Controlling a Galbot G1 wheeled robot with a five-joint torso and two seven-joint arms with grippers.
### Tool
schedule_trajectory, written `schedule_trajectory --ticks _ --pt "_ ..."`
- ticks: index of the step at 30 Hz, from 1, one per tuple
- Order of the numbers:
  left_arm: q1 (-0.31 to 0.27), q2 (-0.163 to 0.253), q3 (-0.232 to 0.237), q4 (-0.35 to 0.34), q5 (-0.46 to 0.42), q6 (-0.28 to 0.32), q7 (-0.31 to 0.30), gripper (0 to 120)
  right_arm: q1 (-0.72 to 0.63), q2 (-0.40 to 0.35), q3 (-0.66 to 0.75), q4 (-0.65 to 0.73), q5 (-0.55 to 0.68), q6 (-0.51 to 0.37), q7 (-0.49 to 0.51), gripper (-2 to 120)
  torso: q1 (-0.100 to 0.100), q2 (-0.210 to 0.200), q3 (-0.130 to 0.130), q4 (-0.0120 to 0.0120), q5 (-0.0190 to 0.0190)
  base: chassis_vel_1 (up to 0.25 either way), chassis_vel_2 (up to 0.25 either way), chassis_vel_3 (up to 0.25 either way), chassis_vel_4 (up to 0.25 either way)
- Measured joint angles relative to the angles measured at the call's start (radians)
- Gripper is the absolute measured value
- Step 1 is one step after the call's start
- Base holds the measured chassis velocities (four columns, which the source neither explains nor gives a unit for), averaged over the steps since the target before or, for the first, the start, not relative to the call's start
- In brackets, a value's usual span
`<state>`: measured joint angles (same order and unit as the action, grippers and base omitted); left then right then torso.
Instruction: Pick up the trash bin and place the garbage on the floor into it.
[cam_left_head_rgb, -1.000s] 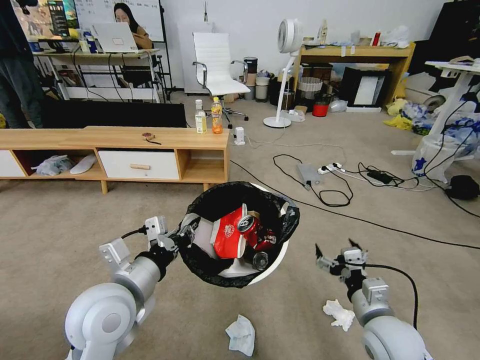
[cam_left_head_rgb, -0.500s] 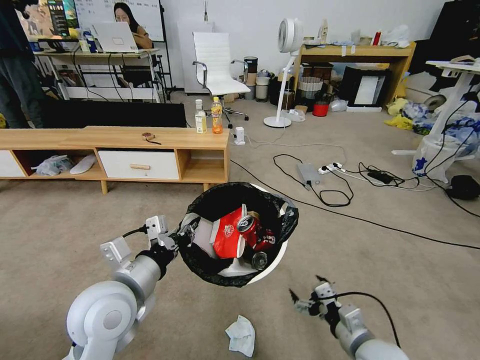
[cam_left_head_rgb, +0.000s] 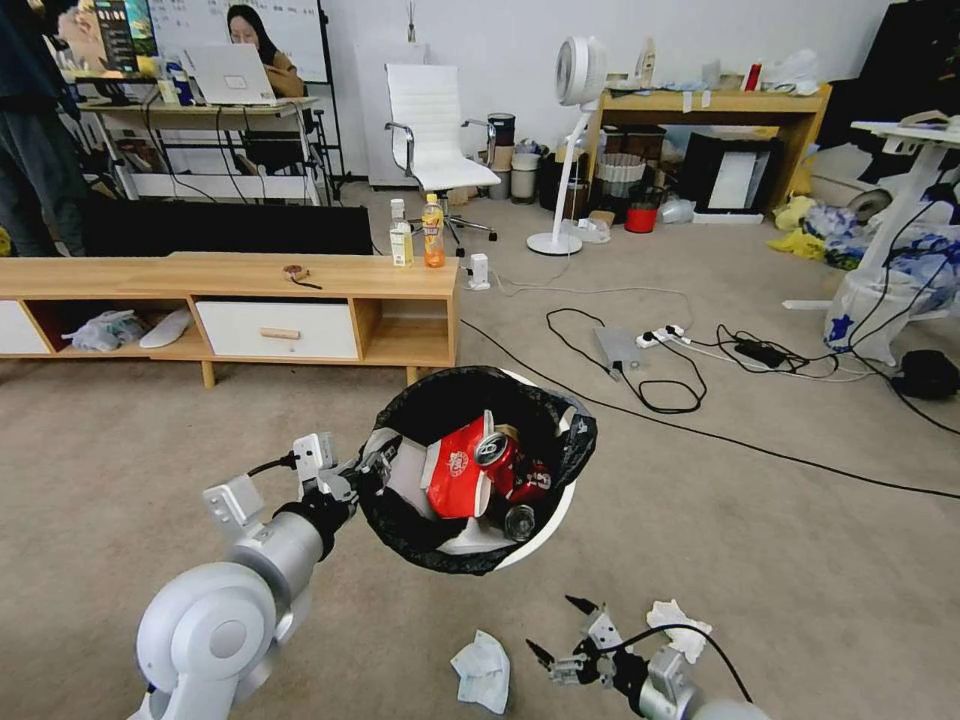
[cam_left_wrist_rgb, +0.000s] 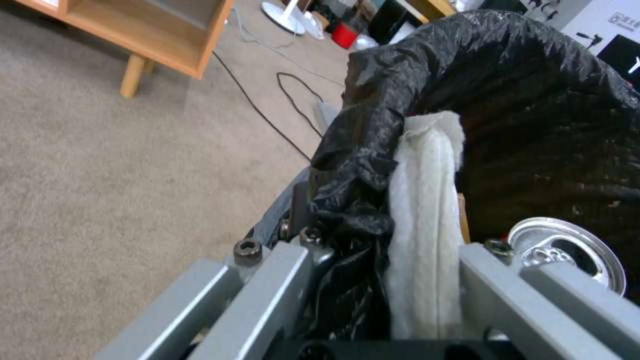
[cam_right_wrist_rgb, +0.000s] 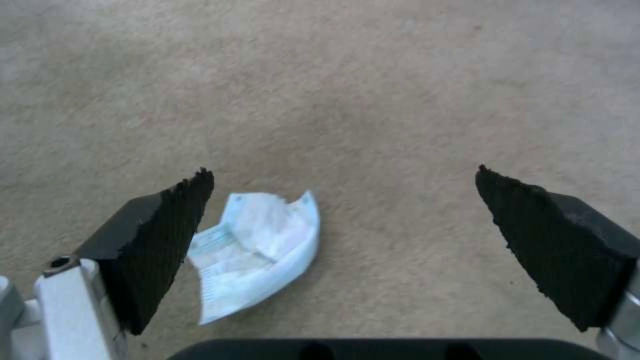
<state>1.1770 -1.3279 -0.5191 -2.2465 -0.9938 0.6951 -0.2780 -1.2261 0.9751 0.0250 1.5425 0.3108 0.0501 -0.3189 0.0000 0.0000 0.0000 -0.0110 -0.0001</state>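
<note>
Gripping the trash bin (cam_left_head_rgb: 540, 520) by its rim, the left gripper (cam_left_head_rgb: 368, 470) is holding it tilted above the floor (cam_left_head_rgb: 150, 440), fingers pinching the black bag liner (cam_left_wrist_rgb: 373, 150) and rim together. The right gripper (cam_left_head_rgb: 566, 633) is hanging low over the carpet with its fingers spread wide and nothing between them.

Working from large to small: the floor is carrying a face mask and a tissue. The mask (cam_left_head_rgb: 483, 670) is lying below the bin, just beside the right gripper; the tissue (cam_left_head_rgb: 678, 628) is lying on that gripper's far side, near its cable. Inside the bin, a red-white wrapper (cam_left_head_rgb: 458, 478) and a crushed can (cam_left_head_rgb: 500, 455) are already sitting.

Judging by this, most litter is in and the step in hand is collecting the mask and tissue. The next move seems to call for lowering the open fingers around the nearer mask, which is thin and flat, so the tips would probably need to press into the carpet pile to catch it.

The right wrist view is showing that mask (cam_right_wrist_rgb: 257, 250) lying just beside one fingertip (cam_right_wrist_rgb: 163, 235) rather than centred, which the head view leaves unclear. The left wrist view is showing the pinch on the liner and white padding (cam_left_wrist_rgb: 427, 225) at the rim.
</note>
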Motion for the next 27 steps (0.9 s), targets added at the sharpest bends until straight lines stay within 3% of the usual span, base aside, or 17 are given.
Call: schedule_trajectory --ticks 27 --pt "0.048 -0.027 0.016 -0.009 0.033 -0.003 0.005 7 0.162 0.065 -0.237 -0.187 0.088 -0.032 0.024 100 0.0 0.0 0.0 0.0001 0.0001 0.0 0.0 0.0 0.0"
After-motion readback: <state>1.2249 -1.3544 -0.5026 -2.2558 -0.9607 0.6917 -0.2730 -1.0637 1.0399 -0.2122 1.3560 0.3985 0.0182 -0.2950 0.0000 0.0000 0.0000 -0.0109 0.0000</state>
